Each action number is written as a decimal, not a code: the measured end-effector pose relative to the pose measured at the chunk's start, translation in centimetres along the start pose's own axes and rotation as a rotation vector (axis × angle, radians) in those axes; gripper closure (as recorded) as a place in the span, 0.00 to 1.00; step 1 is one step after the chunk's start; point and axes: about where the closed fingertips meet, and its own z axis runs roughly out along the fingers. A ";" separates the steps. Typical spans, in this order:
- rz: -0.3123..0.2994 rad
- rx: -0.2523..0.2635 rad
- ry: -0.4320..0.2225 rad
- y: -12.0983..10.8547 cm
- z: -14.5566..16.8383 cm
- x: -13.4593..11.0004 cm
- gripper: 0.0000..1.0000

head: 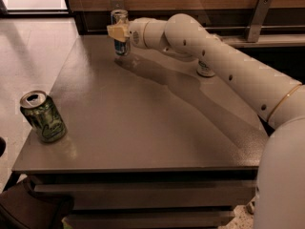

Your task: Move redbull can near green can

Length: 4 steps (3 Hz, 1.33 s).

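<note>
The redbull can [120, 46], slim and silver with a blue lower band, stands upright at the table's far left corner. My gripper [117, 33] reaches it from the right, and its tan fingers [116, 32] are shut around the can's middle. The can looks slightly raised off the table. The green can [43, 117], dark green with pale script and an open silver top, stands near the table's front left edge, far from the gripper.
A white-and-green can [206, 68] stands at the back of the grey table [143, 128], partly hidden under my arm [224, 56]. A wooden wall with a metal bracket [257, 15] runs behind. The floor drops off to the left.
</note>
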 end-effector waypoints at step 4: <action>-0.117 -0.152 0.028 13.2 -11.2 -1.4 1.00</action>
